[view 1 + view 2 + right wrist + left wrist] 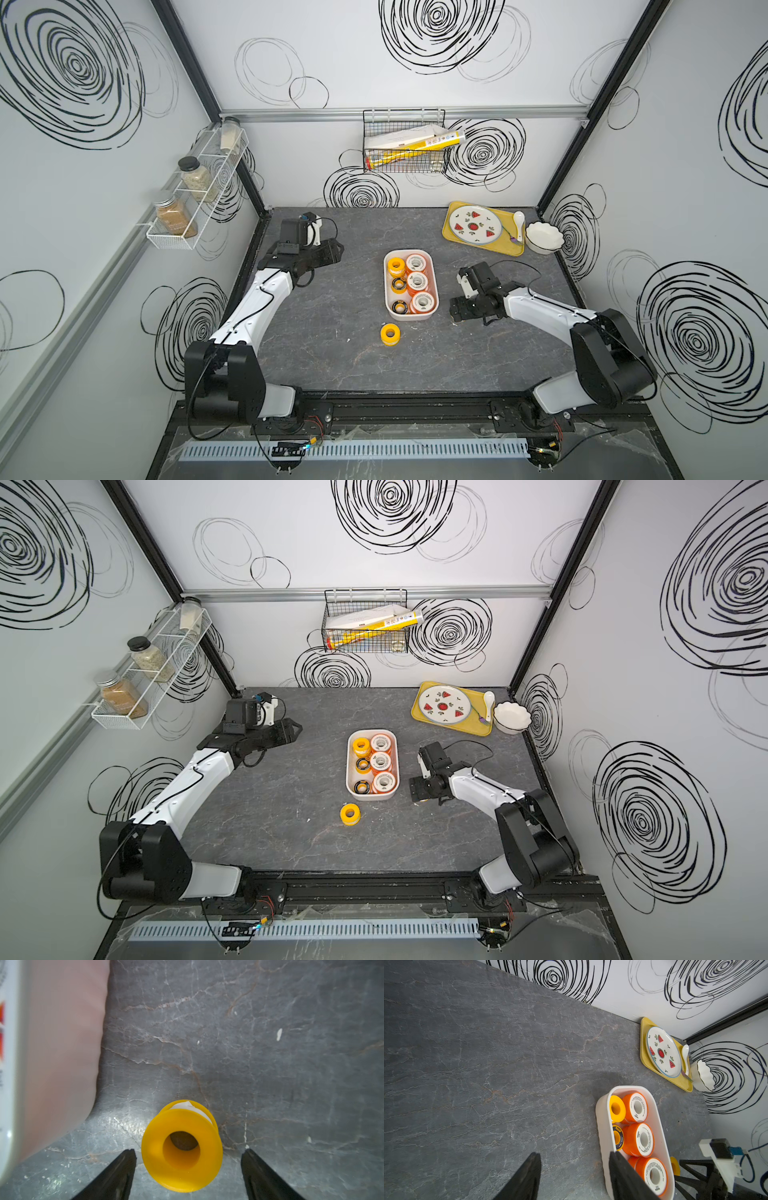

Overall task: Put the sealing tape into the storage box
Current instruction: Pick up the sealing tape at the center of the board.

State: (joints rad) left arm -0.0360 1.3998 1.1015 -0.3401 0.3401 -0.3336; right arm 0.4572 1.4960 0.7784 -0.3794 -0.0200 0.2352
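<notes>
Your grey table (332, 374) gives wide room around the central box (409, 316), packed with spools (417, 282). Your left gripper (574, 1153), near the far left edge, gapes empty. Your right gripper (189, 1150) gapes empty, facing a yellow spool (390, 334) resting just outside the box.

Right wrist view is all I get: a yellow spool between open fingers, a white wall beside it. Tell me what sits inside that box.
Observer: In both top views the storage box shows six spools on top: three orange spools, one all-yellow spool and two black-faced spools.
Operator: Now report the left arm.
Observer: The left gripper hangs open and empty over bare table, on the box's other side from your arm and well away from the loose yellow spool.
</notes>
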